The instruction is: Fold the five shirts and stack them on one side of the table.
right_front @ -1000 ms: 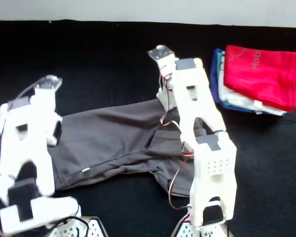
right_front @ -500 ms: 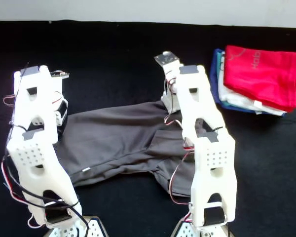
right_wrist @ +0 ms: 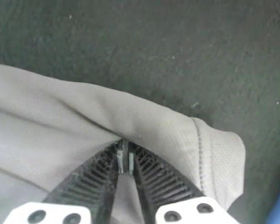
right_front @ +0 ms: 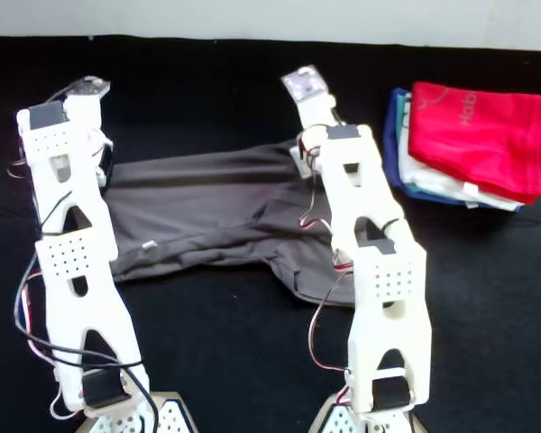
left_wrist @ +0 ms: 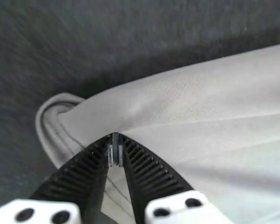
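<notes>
The left gripper [left_wrist: 114, 151] is pinched tight on one end of the grey shirt [right_front: 207, 216], which lies across the middle of the black table [right_front: 189, 90]. The right gripper [right_wrist: 125, 161] is clamped on the other end. The folded shirts [right_front: 473, 144], red on top, sit stacked at far right.
</notes>
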`<state>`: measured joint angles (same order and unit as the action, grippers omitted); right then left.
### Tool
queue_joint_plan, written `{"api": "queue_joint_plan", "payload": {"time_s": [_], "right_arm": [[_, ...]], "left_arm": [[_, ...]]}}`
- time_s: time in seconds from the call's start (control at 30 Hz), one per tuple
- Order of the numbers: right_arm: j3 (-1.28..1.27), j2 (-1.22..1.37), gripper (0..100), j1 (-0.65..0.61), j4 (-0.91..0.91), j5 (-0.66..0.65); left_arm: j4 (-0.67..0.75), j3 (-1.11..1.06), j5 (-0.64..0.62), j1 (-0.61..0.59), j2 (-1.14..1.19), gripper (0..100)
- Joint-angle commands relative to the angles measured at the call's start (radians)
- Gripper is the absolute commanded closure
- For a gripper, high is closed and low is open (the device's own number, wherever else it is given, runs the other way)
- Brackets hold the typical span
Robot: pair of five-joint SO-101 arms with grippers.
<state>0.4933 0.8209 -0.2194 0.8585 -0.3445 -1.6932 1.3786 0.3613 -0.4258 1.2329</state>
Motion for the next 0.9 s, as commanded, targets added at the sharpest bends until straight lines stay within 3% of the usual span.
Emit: {"api": "queue_joint_plan", "payload": {"time_s": [0.0,0.27,0.43,0.57,0.67,0.87], "right_arm": [[0.087,-0.008,98.7,0.018,0.015,0.009],[0.461,-0.007,98.7,0.013,0.328,0.011],[0.661,-0.001,98.7,0.013,0.535,0.006],[0.682,0.001,98.7,-0.005,0.634,0.006],[0.674,0.001,98.7,-0.031,0.690,0.006],[0.671,0.012,98.7,-0.096,0.754,0.006]], "left_arm": [[-0.057,0.116,-0.008,0.008,0.002,99],[-0.077,0.013,-0.061,0.005,-0.157,99],[-0.075,-0.387,-0.057,0.021,-0.473,99],[-0.066,-0.711,-0.054,0.054,-0.685,99],[0.008,-0.921,-0.054,0.064,-0.792,99],[0.315,-1.336,-0.060,0.067,-0.926,99]]}}
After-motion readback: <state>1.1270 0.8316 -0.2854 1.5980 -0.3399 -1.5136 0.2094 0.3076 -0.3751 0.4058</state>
